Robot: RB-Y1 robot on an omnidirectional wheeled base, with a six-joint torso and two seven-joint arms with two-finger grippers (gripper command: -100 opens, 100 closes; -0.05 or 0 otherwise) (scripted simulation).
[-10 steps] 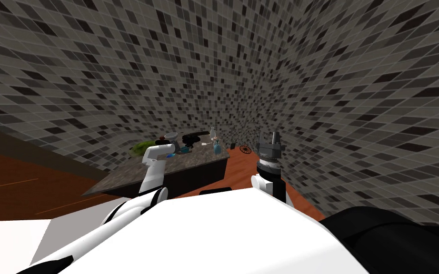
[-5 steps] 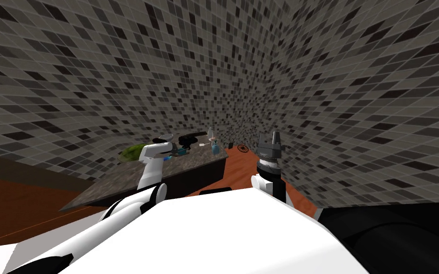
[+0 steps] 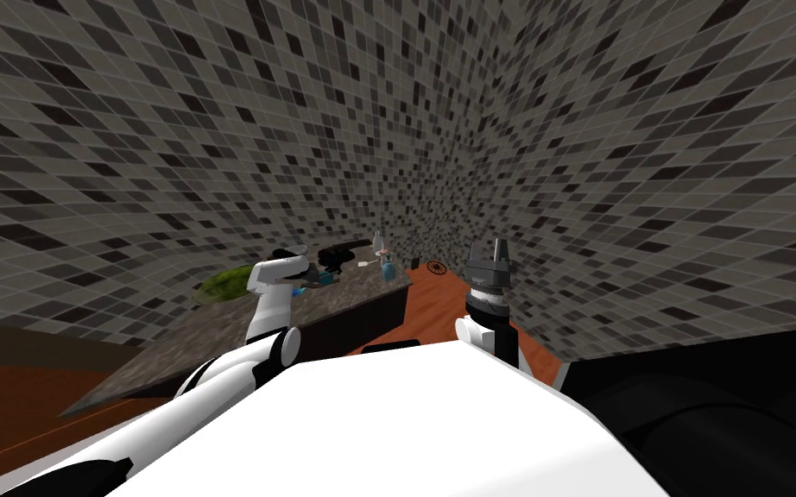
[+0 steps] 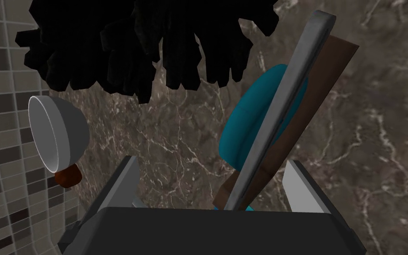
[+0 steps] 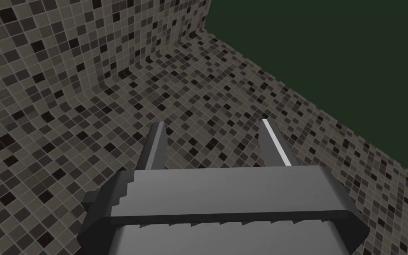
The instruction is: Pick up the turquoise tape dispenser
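Turquoise dispenser [image 4: 249, 128]: on the marble counter [image 4: 375, 133], between the fingers of the left gripper [image 4: 211, 161]. It is nearer to one finger [image 4: 302, 188] than to the other, and I see no contact.
Left gripper: released, fingers spread, nothing held.
Right gripper [image 5: 212, 122]: held up, apart from the counter, fingers spread and empty.
Long axis: runs away from the gripper body, approx. the way the hand looks, but slanted toward the near finger. A grey bar and a brown strip lie along it, and the round turquoise part bulges toward the far finger.
Pointing: far end goes past a black jagged thing [image 4: 154, 44], toward bare counter (which end is the cutter, I cannot tell).
Step in hand: my judgement is last alignment, then closing.
How to do it well: shift the hand sideways so the dispenser is centred, and turn the wrist until the fingers are parallel w/ the bar. Close across the short width, not over the ends. Go lower first if needed (depth is hard to read).
Bowl [image 4: 59, 133]: white, outside the far finger, well apart; prob. no trouble.
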